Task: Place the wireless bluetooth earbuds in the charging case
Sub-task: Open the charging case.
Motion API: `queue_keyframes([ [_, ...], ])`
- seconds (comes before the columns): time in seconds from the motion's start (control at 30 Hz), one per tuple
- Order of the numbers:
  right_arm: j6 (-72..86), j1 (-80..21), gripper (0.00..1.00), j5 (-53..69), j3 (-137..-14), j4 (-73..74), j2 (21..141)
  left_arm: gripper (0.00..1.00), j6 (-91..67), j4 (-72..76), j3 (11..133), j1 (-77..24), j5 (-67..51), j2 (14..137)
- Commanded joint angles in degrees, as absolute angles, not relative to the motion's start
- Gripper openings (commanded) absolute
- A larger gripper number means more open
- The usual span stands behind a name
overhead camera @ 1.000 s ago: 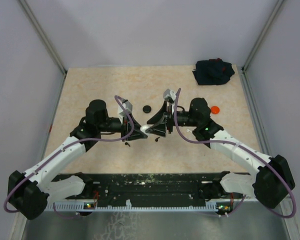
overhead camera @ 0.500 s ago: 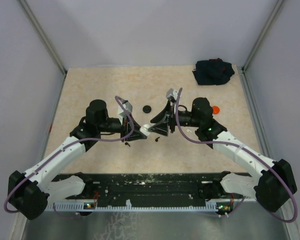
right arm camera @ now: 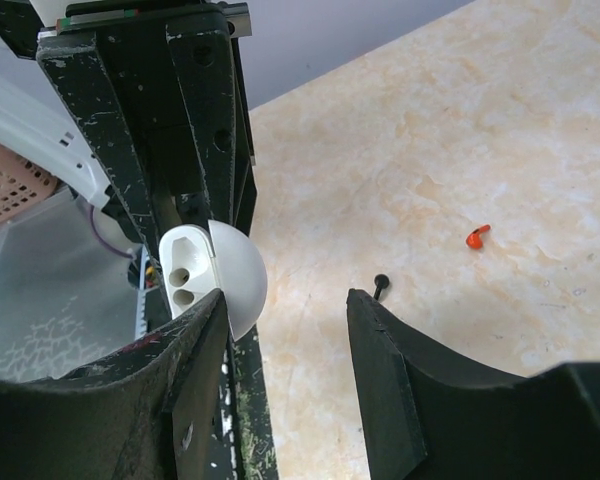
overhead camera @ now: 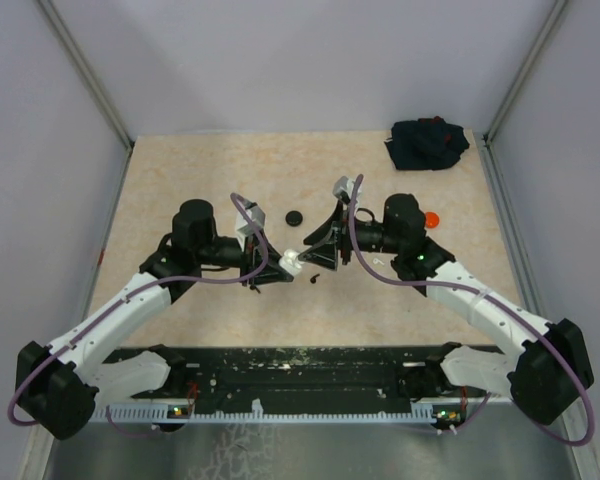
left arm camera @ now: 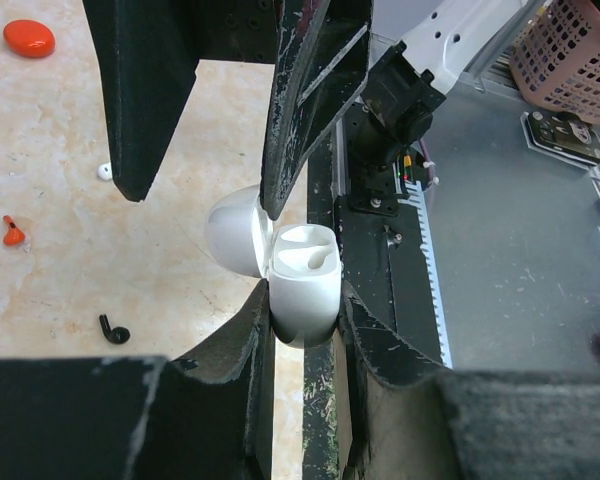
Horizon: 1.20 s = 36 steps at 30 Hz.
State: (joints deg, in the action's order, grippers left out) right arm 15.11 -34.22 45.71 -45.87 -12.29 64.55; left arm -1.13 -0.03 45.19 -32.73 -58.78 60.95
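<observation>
A black earbud [left arm camera: 113, 331], a red earbud [left arm camera: 13, 234] and a white earbud [left arm camera: 105, 172] lay loose and apart on the counter [left arm camera: 130, 260], and the sockets [right arm camera: 183, 272] of the charging case [left arm camera: 305, 270] looked empty from the right wrist. The left gripper [left arm camera: 305, 305] had its jaws clamped on the case's lower half with the lid [left arm camera: 235, 235] swung back, probably to present those sockets. The right gripper [right arm camera: 285, 300] had its jaws apart, gripping nothing, with one finger against the lid, seemingly to stop it closing.
</observation>
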Motion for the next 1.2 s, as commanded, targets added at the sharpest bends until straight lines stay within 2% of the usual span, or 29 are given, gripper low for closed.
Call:
queue_keyframes([
  [0.0,13.4,-33.9,0.51,46.9,-49.2,-13.5,64.3,0.00,-0.1,0.7,46.8,-32.7,-60.8,60.6],
  [0.4,12.6,-36.2,0.49,49.9,-50.7,-14.2,66.5,0.00,-0.3,1.0,47.1,-32.7,-61.6,61.5],
  [0.53,11.3,-36.5,0.45,50.1,-51.2,-12.8,66.3,0.00,-0.3,1.0,47.1,-32.7,-61.5,61.2],
  [0.63,10.5,-36.7,0.38,50.5,-51.7,-11.5,66.3,0.02,-0.2,1.0,47.1,-32.7,-61.3,61.0],
  [0.87,4.1,-37.4,0.17,48.7,-55.1,-2.8,65.7,0.21,-0.4,0.7,47.1,-32.7,-60.8,61.2],
  [1.0,-0.9,-38.4,0.14,44.6,-57.8,4.4,64.7,0.36,-0.1,0.3,47.1,-32.7,-60.5,61.2],
  [1.17,-5.9,-40.6,0.12,37.9,-60.9,12.0,63.8,0.51,-0.8,0.7,46.7,-32.7,-59.7,60.8],
])
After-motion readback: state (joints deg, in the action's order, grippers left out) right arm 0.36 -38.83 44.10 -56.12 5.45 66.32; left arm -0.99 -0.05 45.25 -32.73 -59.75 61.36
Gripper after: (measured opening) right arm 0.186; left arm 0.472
